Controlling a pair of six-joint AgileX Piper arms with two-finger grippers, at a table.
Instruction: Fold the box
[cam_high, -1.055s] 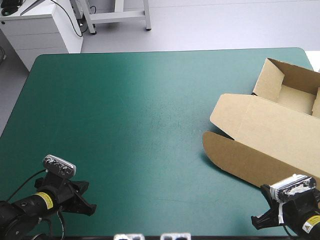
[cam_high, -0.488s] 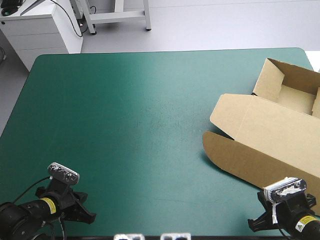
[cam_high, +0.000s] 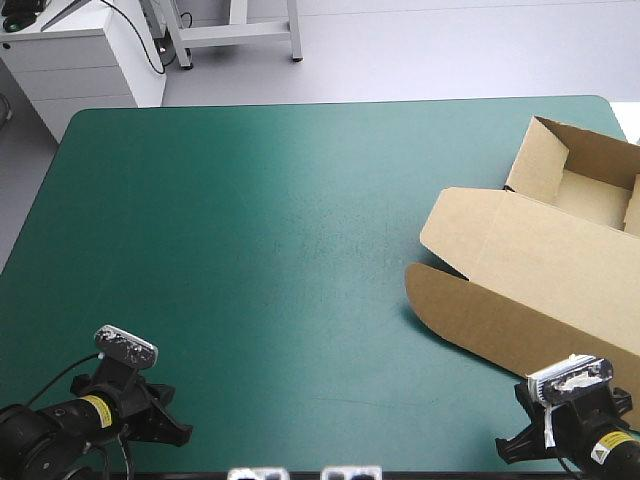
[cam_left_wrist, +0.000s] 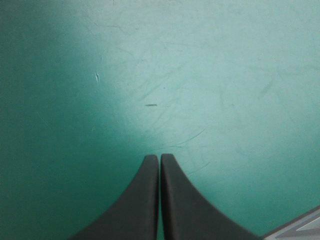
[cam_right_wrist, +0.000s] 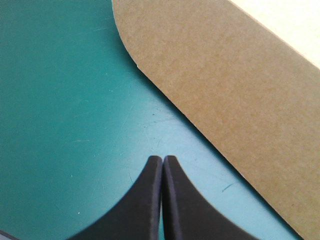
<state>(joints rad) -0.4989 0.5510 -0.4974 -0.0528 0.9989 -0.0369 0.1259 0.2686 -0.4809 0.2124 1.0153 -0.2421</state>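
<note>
The brown box (cam_high: 545, 255) lies at the table's right side as an open tray with raised walls at the back right and its lid spread flat toward the front. My right gripper (cam_high: 512, 446) sits at the front right corner, just in front of the lid's front flap (cam_right_wrist: 225, 90), shut with nothing held (cam_right_wrist: 162, 159). The flap's rounded corner lies ahead of its fingers without touching them. At the front left corner my left gripper (cam_high: 180, 432) is shut over bare teal-green cover (cam_left_wrist: 159, 157), far from the box.
The teal-green cover (cam_high: 260, 230) stretches bare across the left and middle of the table. The box's right part runs past the table's right edge of the high view. A white cabinet (cam_high: 70, 50) stands beyond the back left corner.
Both arms came down a little since the earliest frame, then stayed still. The box has not moved.
</note>
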